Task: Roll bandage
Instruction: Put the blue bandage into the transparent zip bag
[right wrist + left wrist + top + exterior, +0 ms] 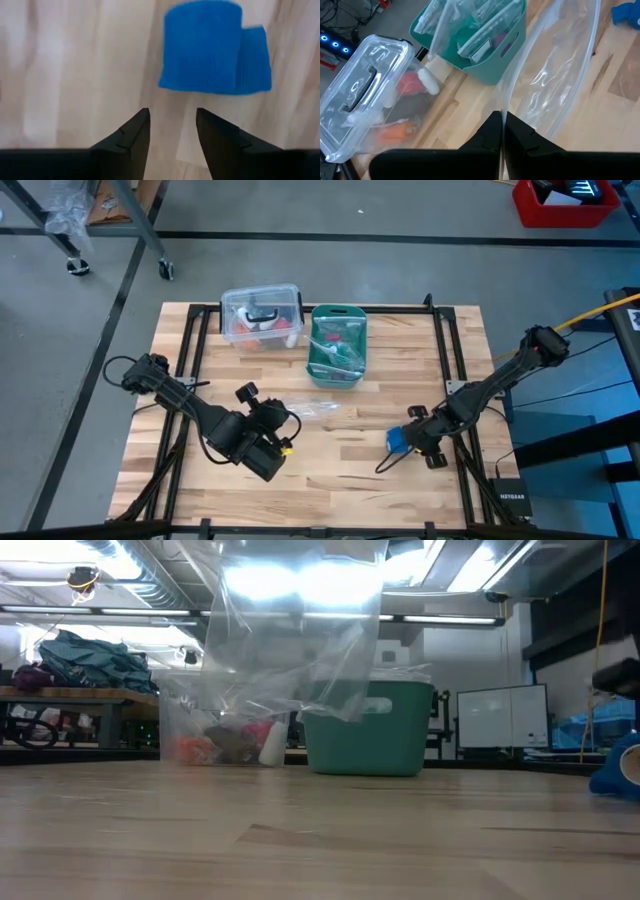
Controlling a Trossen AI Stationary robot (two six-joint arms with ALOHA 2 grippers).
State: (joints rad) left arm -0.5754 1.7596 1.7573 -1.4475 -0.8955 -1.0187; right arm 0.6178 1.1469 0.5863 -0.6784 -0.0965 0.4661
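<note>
Just one bandage [205, 47] — rolled — before the parted right pincer [172, 127].

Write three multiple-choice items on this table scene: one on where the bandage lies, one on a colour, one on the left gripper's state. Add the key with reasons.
1. Where is the bandage?
A. in the basket
B. on the table just ahead of the right gripper
C. inside the clear box

2. What colour is the basket?
A. red
B. yellow
C. teal-green

3. What is the left gripper doing?
A. shut on the clear plastic bag
B. open above the basket
C. holding the bandage

Key: B, the blue roll lies on the wood in front of the open right fingers, untouched; C, the basket's walls show teal-green beside the clear box; A, the left fingers meet with the bag's film pinched between them.
</note>
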